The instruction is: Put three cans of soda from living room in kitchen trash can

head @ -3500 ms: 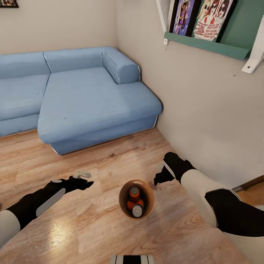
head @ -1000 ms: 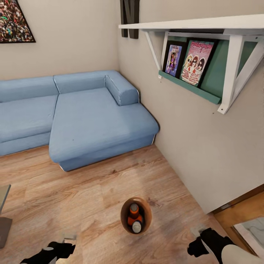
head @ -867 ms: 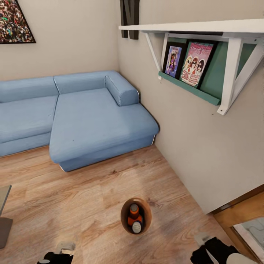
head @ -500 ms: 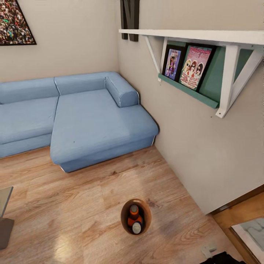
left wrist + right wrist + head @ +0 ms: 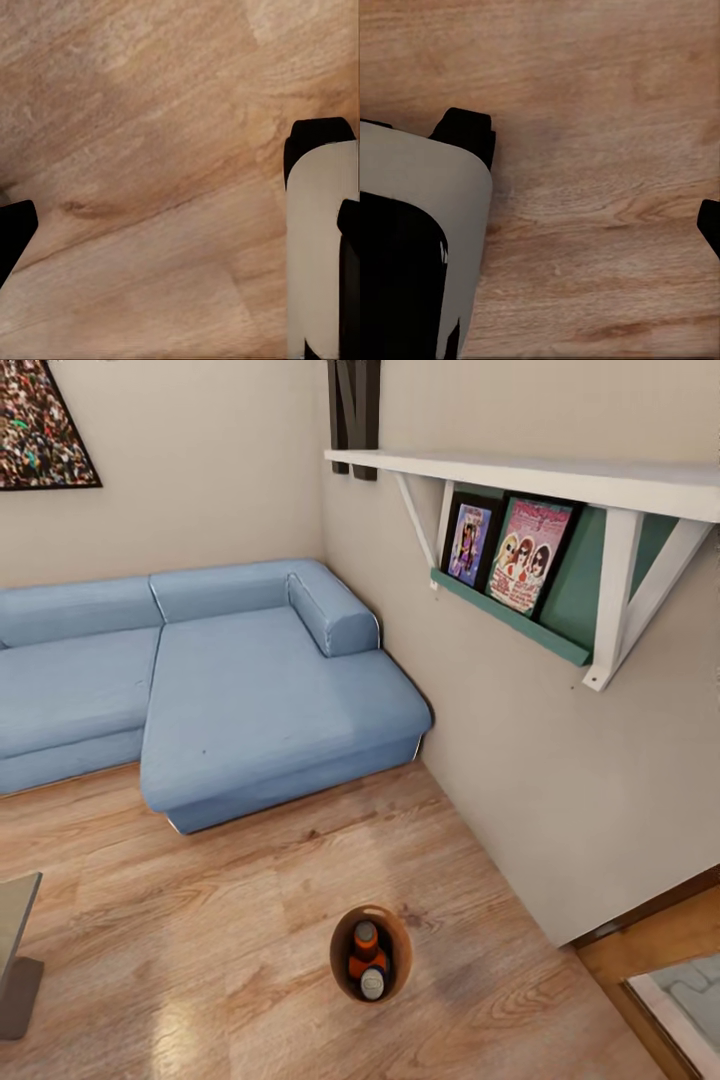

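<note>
Left gripper [image 5: 161, 202] pointed down at bare floor, fingers spread wide, nothing between them: one black tip [image 5: 13, 229] at one edge of the wrist view, the other finger [image 5: 319, 225] a small black tip at the opposite edge. Right gripper [image 5: 585, 187] same pose over floor, also wide and empty: the robot's own pale-grey and black base [image 5: 465, 131] on one side, a small black tip [image 5: 709, 221] at the far edge. Floor [image 5: 200, 920] was warm wood-look plank, visible grain and knots, faint glossy patch. In the head view, the tash can [image 5: 340, 945] stood upright on the floor near the bottom centre, small round tapered bucket, brown wood-look inside. The cans of soda [image 5: 367, 960] sat inside it, packed together: orange sides, silvery round tops, two tops clear, could not count a third for certain. Grey slab corner of a low table [image 5: 15, 960] at the left edge. Beyond the bucket, a blue corner sofa [image 5: 250, 700], soft fabric, rounded cushions, thin metal base trim, pushed into the room corner. Beige plain wall [image 5: 520, 780] ran along the right, wood floor at its foot. On it a white bracket shelf [image 5: 560, 470] above a teal ledge [image 5: 510, 615] holding two framed posters [image 5: 505, 550]. Dark speckled picture [image 5: 45, 425] on the far wall, upper left.
</note>
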